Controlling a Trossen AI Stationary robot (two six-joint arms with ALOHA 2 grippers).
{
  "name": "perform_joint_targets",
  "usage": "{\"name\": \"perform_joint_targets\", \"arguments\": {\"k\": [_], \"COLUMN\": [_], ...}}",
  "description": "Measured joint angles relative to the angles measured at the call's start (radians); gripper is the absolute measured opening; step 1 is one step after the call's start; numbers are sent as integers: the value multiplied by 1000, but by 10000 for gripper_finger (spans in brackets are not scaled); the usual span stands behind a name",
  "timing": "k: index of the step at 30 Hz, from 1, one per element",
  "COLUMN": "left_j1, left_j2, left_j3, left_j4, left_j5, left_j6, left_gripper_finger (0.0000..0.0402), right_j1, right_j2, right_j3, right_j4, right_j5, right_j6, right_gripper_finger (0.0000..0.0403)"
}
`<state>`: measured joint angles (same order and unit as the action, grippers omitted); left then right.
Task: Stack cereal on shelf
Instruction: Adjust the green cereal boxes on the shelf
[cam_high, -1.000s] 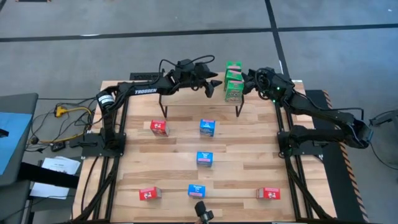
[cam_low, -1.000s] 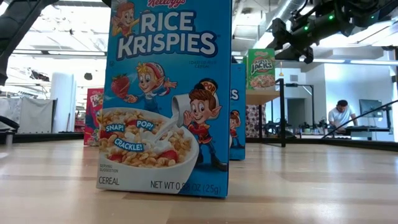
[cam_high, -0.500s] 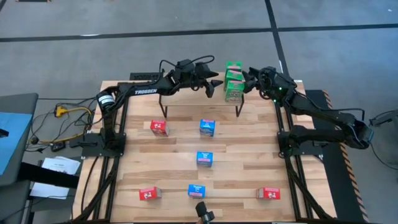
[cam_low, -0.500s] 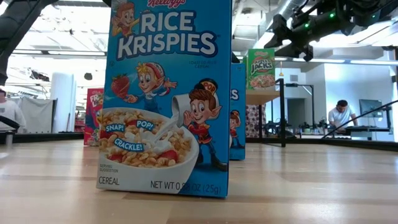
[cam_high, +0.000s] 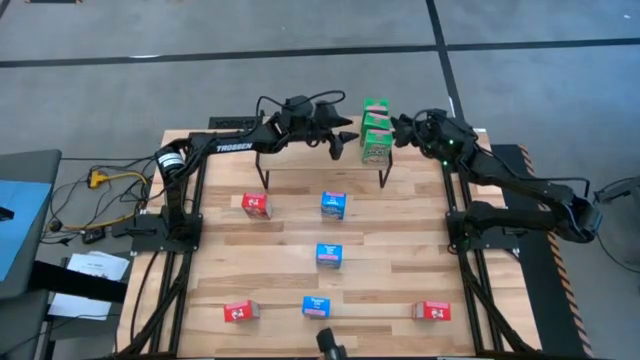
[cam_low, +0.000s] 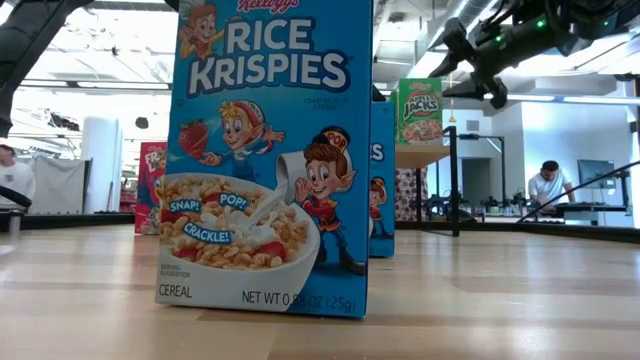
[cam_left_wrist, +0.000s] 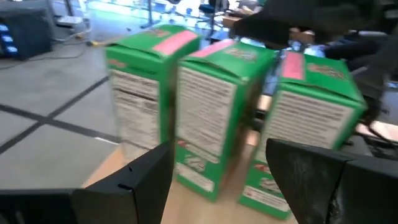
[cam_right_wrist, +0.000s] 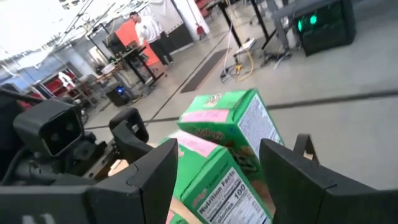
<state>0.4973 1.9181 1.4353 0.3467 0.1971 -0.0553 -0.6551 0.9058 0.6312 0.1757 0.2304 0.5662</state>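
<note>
On the shelf (cam_high: 300, 160), upper centre of frame: three green cereal boxes (cam_high: 375, 130), grouped at its right end. On the counter (cam_high: 400, 270) below: three red, three blue, unshelved. Left gripper (cam_high: 340, 140) and right gripper (cam_high: 400, 128) flanked the green group, jaws apparently open and empty, roughly a third done.

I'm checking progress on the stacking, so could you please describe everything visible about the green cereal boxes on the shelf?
The green cereal boxes are three small cardboard cartons with pink top flaps and printed nutrition panels. They stand upright, close together in a row, on the right end of the shelf, a light wood top on thin black legs. The left hand and right hand flank them, both open; neither visibly grips a box.
</note>
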Motion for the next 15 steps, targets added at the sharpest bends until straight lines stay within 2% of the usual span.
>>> {"name": "perform_joint_targets", "arguments": {"k": [5, 10, 15], "left_j1": [-1, 0, 0], "left_j2": [-8, -44, -101], "left_j3": [0, 0, 0], "left_j4": [-4, -40, -92], "left_j5": [68, 83, 78], "left_j6": [-9, 16, 72], "left_gripper_finger": [242, 242, 242], "right_j1": [-31, -62, -68], "right_j2": [0, 0, 0], "right_j3": [0, 0, 0], "right_j4": [-17, -18, -18], "right_j5": [-59, -119, -131], "right_j6": [63, 101, 116], "right_gripper_finger": [250, 250, 250]}}
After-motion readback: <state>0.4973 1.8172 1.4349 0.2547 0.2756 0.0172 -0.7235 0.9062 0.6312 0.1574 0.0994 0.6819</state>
